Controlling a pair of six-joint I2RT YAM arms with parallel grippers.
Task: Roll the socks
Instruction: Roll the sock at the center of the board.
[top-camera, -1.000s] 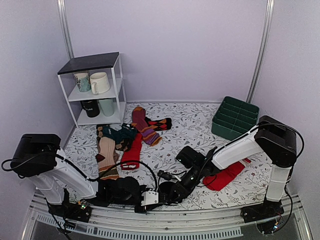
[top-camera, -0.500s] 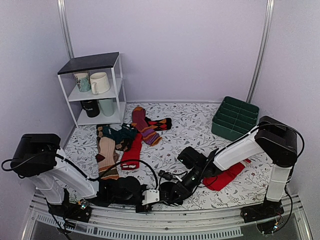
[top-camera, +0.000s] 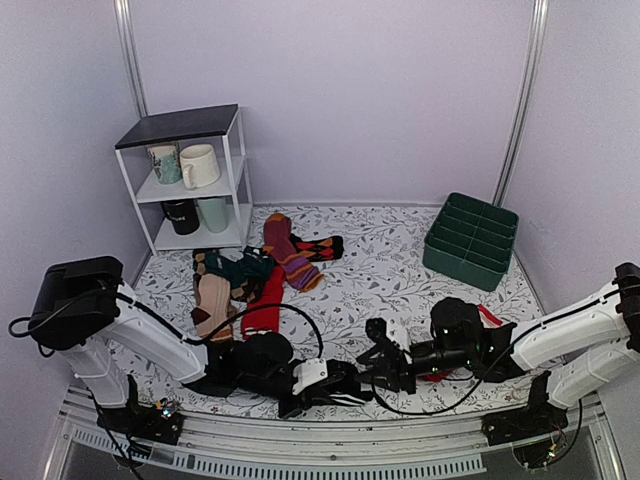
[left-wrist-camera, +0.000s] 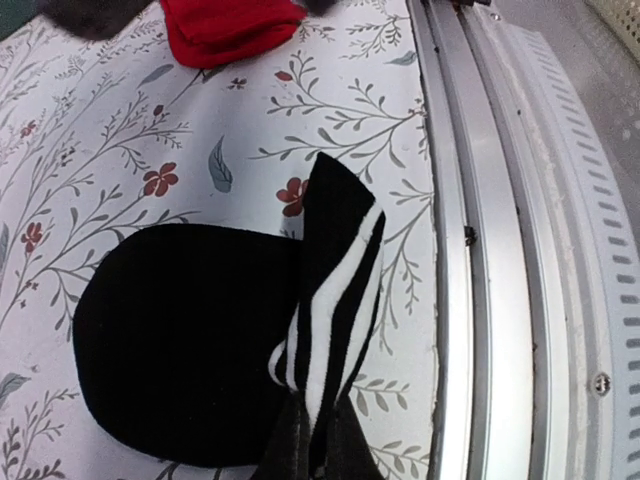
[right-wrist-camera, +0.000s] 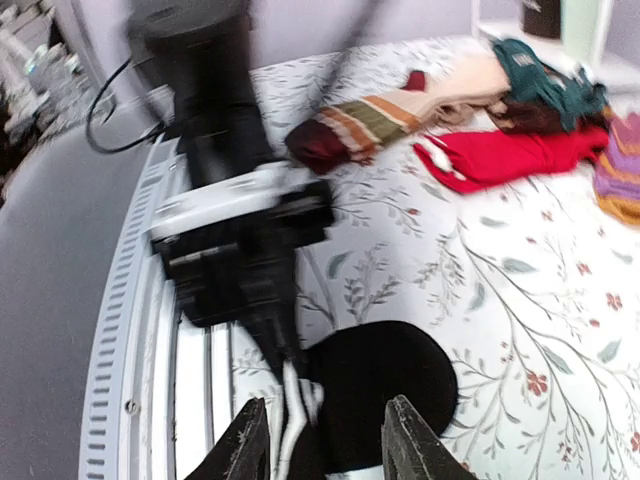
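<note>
Where the bench (top-camera: 400, 260) meets its front rail (left-wrist-camera: 500, 250), the socks (left-wrist-camera: 190, 340) lie bundled. Left jaws clamped on striped cuff (left-wrist-camera: 335, 300). Right jaws parted, empty; bundle just ahead, cuff on rail side.

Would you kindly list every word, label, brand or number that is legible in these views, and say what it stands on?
No text can be read in any view.
On the black mug in the shelf rack: possibly a faint pale mark, too small to read.
On the socks: white stripes only, no lettering.
The right wrist view is blurred; nothing there is legible.
</note>
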